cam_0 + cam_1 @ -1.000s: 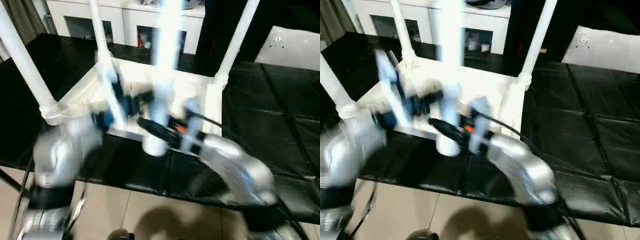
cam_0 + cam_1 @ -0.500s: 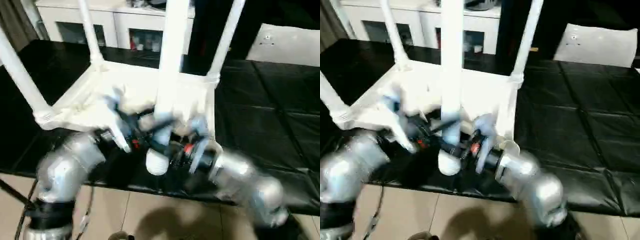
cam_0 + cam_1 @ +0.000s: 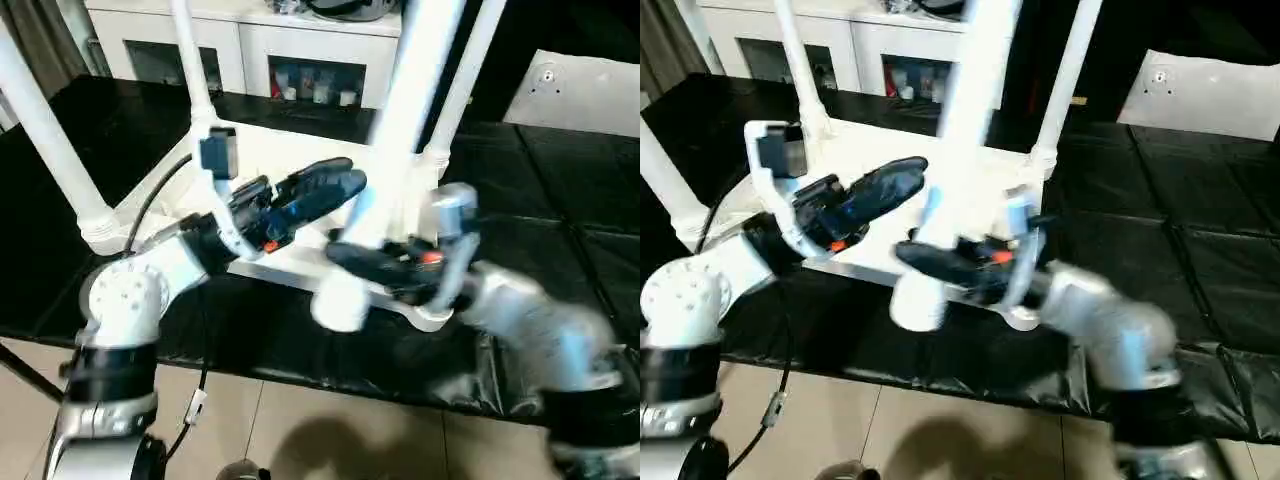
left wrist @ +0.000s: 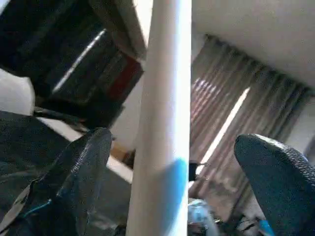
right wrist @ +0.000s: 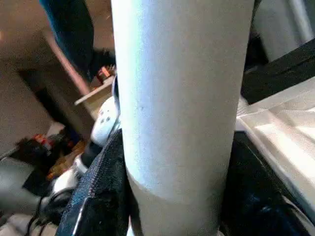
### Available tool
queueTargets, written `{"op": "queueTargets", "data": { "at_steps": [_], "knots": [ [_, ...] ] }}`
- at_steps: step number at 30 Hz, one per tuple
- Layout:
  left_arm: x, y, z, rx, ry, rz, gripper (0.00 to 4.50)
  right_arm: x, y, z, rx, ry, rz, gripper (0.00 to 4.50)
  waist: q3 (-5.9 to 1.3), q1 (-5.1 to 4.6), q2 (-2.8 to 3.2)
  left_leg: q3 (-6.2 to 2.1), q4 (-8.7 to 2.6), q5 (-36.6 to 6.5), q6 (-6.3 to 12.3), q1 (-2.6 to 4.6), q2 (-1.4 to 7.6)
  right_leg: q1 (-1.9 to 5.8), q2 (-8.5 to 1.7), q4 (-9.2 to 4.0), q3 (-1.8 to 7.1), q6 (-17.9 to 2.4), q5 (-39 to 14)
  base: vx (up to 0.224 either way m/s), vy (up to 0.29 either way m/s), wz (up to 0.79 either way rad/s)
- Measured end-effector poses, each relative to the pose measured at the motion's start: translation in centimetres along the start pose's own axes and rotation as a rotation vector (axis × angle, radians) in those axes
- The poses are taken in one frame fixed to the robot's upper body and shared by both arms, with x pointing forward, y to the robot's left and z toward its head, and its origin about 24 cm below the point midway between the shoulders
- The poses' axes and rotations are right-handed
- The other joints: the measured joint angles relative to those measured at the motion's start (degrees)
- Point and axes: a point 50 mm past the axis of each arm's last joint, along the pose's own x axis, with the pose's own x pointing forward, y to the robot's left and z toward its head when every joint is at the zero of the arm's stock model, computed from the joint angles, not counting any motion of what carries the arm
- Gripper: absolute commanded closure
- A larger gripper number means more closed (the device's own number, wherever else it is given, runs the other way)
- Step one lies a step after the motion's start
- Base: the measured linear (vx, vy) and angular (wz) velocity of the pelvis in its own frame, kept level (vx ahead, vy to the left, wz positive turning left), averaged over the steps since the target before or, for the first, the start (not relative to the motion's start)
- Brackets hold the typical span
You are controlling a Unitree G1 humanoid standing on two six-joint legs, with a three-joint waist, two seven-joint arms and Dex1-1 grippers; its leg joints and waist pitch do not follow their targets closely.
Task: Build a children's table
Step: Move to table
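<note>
**Fourth leg held above the upturned table top, not yet seated**

A white plastic table top point(image 3: 300, 180) lies upside down on a black padded counter point(image 3: 540, 240). Three white tapered legs point(image 3: 45, 130) already stand upright in corner sockets of the top. The fourth leg point(image 3: 395, 130) is in the air, tilted, its thick round end hanging just beyond the top's near edge, close to the one open corner socket point(image 3: 432, 318).

The right end effector point(image 3: 385, 265) pinches this loose leg near its thick end; in the right wrist view its black fingers point(image 5: 93, 196) press on both sides of the tube. The left end effector point(image 3: 325, 188) hovers over the top, beside the leg, fingers spread wide and touching nothing; in the left wrist view the leg point(image 4: 162, 123) passes between its two parted fingers point(image 4: 78, 172) with gaps on each side.

The step in hand appears to be fitting the last leg. The next move likely calls for bringing the leg upright, lining its thick end over the open socket, then pushing down, perhaps with the left end effector steadying it.
</note>
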Motion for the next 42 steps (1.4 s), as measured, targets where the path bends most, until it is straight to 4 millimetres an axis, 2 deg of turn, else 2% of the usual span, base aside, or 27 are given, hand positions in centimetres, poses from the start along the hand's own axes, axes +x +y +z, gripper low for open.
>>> {"op": "queueTargets", "data": {
  "at_steps": [6, 12, 15, 17, 19, 21, 23, 39, 42],
  "knots": [
    [1.2, 0.0, 0.3, -0.019, 0.029, -0.033, 0.00, -0.4, 0.2, 0.0, 0.029, 0.031, 0.030, 2.61, 0.00, 0.61, -0.02, 0.02, 0.01, 0.0, 0.01, -0.04, -0.02, 0.01, -0.05, -0.03, -0.01, 0.0, 0.0, 0.000, 0.000, 0.00],
    [1.6, -0.2, -0.1, -0.030, 0.063, -0.053, 0.00, -0.3, 0.2, -0.2, 0.030, 0.048, 0.032, 2.61, 0.00, 0.63, -0.03, 0.05, 0.00, 0.0, 0.01, -0.04, 0.00, -0.01, -0.05, -0.03, -0.02, 0.0, 0.0, 0.000, 0.000, 0.00],
    [1.8, -0.4, -0.3, 0.018, 0.109, -0.068, 0.00, -0.2, 0.2, -0.2, 0.020, 0.053, 0.031, 2.61, 0.00, 0.69, -0.04, 0.05, -0.01, 0.0, 0.01, -0.04, 0.01, -0.02, -0.05, -0.03, -0.03, 0.0, 0.0, 0.000, 0.000, 0.00],
    [1.9, -0.4, -0.4, 0.034, 0.122, -0.068, 0.34, -0.1, 0.1, -0.1, 0.011, 0.063, 0.026, 2.61, 0.00, 0.68, -0.06, 0.05, -0.01, 0.0, 0.01, -0.03, 0.00, -0.01, -0.05, -0.03, -0.02, 0.0, 0.0, 0.000, 0.000, 0.00],
    [1.9, -0.3, -0.5, 0.046, 0.130, -0.054, 0.34, 0.1, -0.1, -0.1, 0.006, 0.068, 0.028, 2.61, 0.01, 0.67, -0.08, 0.05, -0.01, 0.0, 0.01, -0.03, 0.01, -0.01, -0.05, -0.03, -0.03, 0.0, 0.0, 0.000, 0.000, 0.00],
    [1.7, -0.2, -0.6, 0.051, 0.135, -0.052, 0.70, 0.2, -0.1, -0.1, -0.002, 0.075, 0.026, 2.61, 0.01, 0.68, -0.10, 0.05, -0.01, 0.0, 0.01, -0.04, 0.00, -0.01, -0.05, -0.03, -0.03, 0.0, 0.0, 0.000, 0.000, 0.00],
    [1.6, -0.1, -0.6, 0.070, 0.137, -0.046, 0.79, 0.3, -0.2, -0.1, -0.004, 0.081, 0.024, 2.61, 0.02, 0.69, -0.10, 0.05, -0.01, 0.0, 0.01, -0.05, 0.00, -0.02, -0.05, -0.03, -0.03, 0.0, 0.0, 0.000, 0.000, 0.00],
    [1.3, 0.3, -0.9, 0.157, 0.170, -0.030, 0.82, 0.4, -1.0, 0.2, -0.069, 0.098, -0.017, 2.61, 0.03, 0.62, -0.21, 0.07, 0.00, 0.0, 0.02, -0.06, 0.00, -0.02, -0.06, -0.03, -0.02, 0.0, 0.0, 0.000, 0.000, 0.00],
    [1.2, 0.7, -0.9, 0.184, 0.178, -0.004, 1.04, 0.7, -1.2, 0.5, -0.106, 0.092, -0.042, 2.61, 0.03, 0.55, -0.21, 0.07, -0.01, 0.0, 0.01, -0.05, 0.01, -0.03, -0.06, -0.03, -0.03, 0.0, 0.0, 0.000, 0.000, 0.00]
  ]
}}
